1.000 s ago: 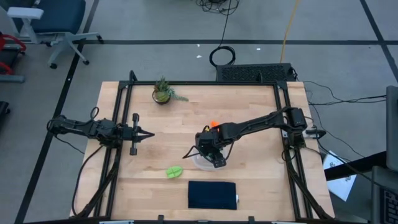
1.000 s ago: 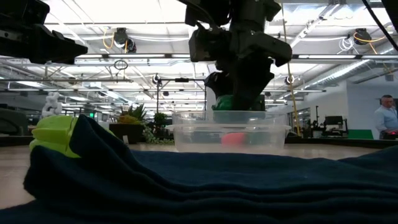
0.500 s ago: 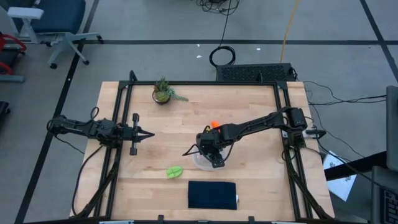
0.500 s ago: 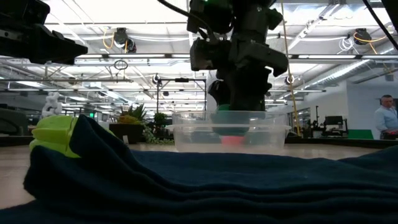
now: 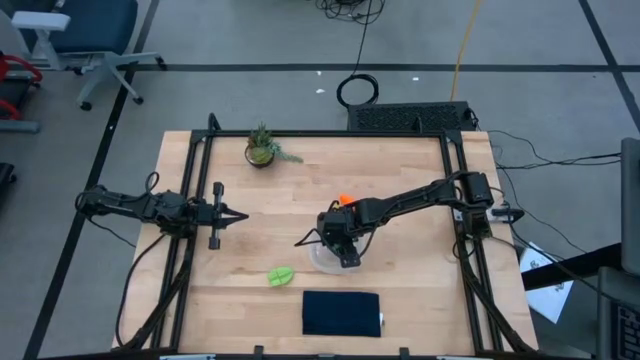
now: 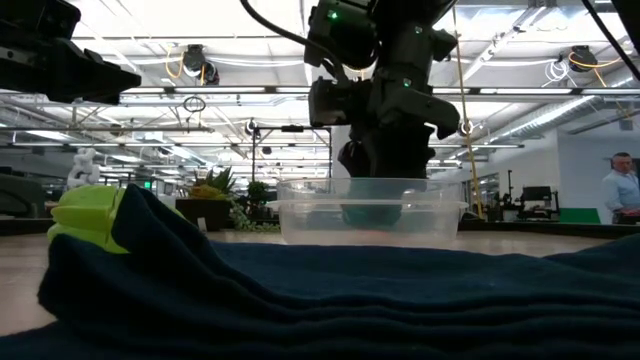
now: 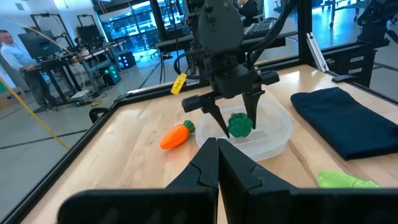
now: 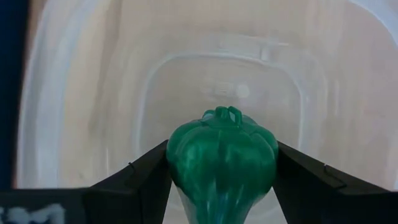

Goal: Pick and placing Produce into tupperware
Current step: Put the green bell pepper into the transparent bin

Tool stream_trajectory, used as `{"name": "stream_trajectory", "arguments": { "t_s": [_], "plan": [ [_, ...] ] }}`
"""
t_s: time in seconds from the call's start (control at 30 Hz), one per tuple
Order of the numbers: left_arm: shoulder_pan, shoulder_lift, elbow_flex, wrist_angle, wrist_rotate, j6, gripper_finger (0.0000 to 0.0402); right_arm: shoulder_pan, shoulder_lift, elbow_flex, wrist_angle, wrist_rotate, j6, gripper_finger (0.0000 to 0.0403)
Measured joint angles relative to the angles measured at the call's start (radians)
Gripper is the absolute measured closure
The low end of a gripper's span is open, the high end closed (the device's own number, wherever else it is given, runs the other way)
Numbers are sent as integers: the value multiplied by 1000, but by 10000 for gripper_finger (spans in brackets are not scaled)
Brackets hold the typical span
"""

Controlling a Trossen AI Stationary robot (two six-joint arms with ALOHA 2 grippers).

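Observation:
My right gripper (image 5: pixel 340 250) is shut on the dark green lump (image 8: pixel 221 155) and reaches down into the clear tupperware (image 5: pixel 322 263), which stands mid-table. In the low view the lump (image 6: pixel 372 213) sits below the tupperware's rim (image 6: pixel 370 205). The orange carrot (image 5: pixel 345 200) lies on the table just beyond the tupperware. The light-green leafy piece (image 5: pixel 280 276) lies flat to the tupperware's left. My left gripper (image 5: pixel 240 216) waits shut near the table's left side, touching nothing. My right gripper pinches the dark green lump (image 7: pixel 240 124) by its two opposite flanks, one finger (image 8: pixel 143 177) on each side. The fingers come from above, pointing down. The lump hangs between them inside the tupperware; whether it touches the floor (image 8: pixel 186 81) I cannot tell.
A dark navy pad (image 5: pixel 341 313) lies at the near edge, in front of the tupperware. A small potted plant (image 5: pixel 262 147) stands at the far edge. Black frame rails run along the table's sides. Bare wood lies between the left gripper and the tupperware.
My right gripper has moved down with the green lump, staying shut on it. The lump was above the tupperware's rim and now sits inside its walls, hiding the carrot behind it in the low view.

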Motion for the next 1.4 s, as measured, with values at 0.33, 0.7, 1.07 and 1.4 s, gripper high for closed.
{"name": "stream_trajectory", "arguments": {
  "t_s": [0.33,0.7,1.07,1.4],
  "plan": [
    [0,0,0,0,0,3,401,1,0,0,7,-2,-33,173],
    [0,0,0,0,0,2,401,1,0,0,11,-3,-9,174],
    [0,0,0,-1,0,-2,401,2,0,0,16,-2,-21,174],
    [0,0,0,-1,0,-3,401,2,0,-18,20,4,-45,173]
  ]
}}
